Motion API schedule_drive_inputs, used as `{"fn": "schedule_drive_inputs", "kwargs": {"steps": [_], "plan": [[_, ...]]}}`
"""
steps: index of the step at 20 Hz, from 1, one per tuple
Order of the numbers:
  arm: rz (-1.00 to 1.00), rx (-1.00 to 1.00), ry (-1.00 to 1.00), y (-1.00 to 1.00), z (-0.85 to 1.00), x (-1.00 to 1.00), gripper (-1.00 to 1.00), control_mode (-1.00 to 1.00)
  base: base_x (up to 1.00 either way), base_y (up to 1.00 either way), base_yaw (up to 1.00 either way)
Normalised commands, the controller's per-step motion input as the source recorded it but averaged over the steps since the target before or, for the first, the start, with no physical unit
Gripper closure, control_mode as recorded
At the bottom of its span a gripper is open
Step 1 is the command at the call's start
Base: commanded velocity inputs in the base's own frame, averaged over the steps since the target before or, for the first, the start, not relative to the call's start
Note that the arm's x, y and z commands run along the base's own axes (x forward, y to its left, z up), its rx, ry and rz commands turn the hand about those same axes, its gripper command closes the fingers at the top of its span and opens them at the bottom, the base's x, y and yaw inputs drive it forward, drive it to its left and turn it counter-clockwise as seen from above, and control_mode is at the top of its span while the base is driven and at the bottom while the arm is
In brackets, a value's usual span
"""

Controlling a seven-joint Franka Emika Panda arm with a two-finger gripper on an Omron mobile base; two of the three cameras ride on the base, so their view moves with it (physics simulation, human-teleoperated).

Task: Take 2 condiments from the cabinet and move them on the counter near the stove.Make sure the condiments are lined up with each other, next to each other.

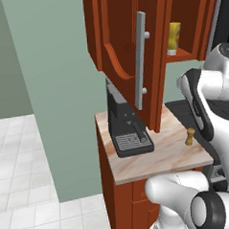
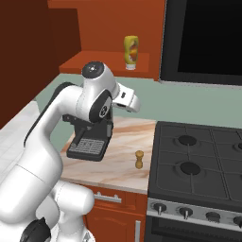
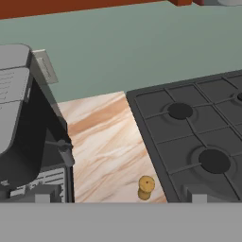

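Rendered domestic kitchen. Cues: black stove [image 2: 198, 165] with round burners and knob row, set against beige veined counter [image 1: 157, 157] on reddish wood base cabinet. Black coffee machine [image 2: 90, 139] on counter. Matching wall cabinet [image 1: 126, 43] above, door open, yellow bottle [image 2: 131, 52] on shelf. Wooden shaker [image 3: 145, 187] below hand camera. White tile floor [image 1: 25, 189].

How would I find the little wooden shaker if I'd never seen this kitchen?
Find the black stove, then the beige counter beside it. The wooden shaker stands upright there, close to the stove's edge. It is small, tan and knob-topped, unlike the big black coffee machine farther along.
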Motion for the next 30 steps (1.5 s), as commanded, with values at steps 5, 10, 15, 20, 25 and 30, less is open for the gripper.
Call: {"fn": "schedule_drive_inputs", "kwargs": {"steps": [5,10,15,20,25,30], "plan": [[-0.03,0.00,-0.01,0.03,0.39,0.00,-1.00,-1.00,0.00,0.00,0.00],[-0.04,0.00,-0.02,0.05,0.31,0.02,-1.00,-1.00,0.00,0.00,0.00],[-0.03,0.00,-0.09,0.11,0.15,0.16,-1.00,-1.00,0.00,0.00,0.00],[-0.01,0.00,-0.15,0.10,0.12,0.18,-1.00,-1.00,0.00,0.00,0.00],[-0.01,0.00,-0.13,0.07,0.22,0.12,-1.00,-1.00,0.00,0.00,0.00],[-0.03,0.00,-0.03,0.06,0.39,0.09,-1.00,-1.00,0.00,0.00,0.00]]}}
